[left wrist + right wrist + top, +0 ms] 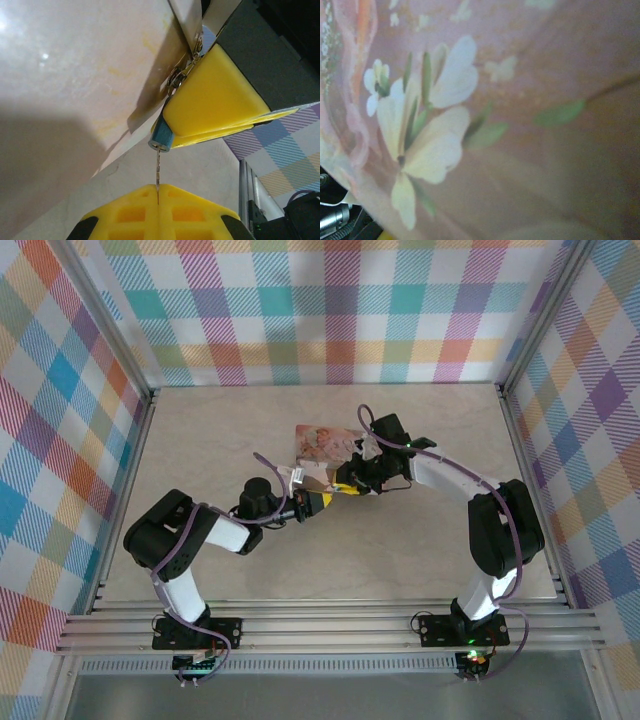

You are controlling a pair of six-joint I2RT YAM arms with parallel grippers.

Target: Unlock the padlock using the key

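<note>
Padlock [161, 136] — smooth, glossy metal

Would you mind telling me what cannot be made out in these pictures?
The key's head: left wrist view, buried between the left gripper's shut fingers.
The padlock's shackle, locked or not: left wrist view, blurred, partly behind the right gripper.
The tin's picture: right wrist view, too near the lens, blurred.

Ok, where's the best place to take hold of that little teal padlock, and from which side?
Grip the padlock across its short teal body, coming from the side away from the pink tin. Its shackle end is hooked at the tin and the key enters its bottom, so probably only the flanks are free, where the right pincer clamps it.
</note>
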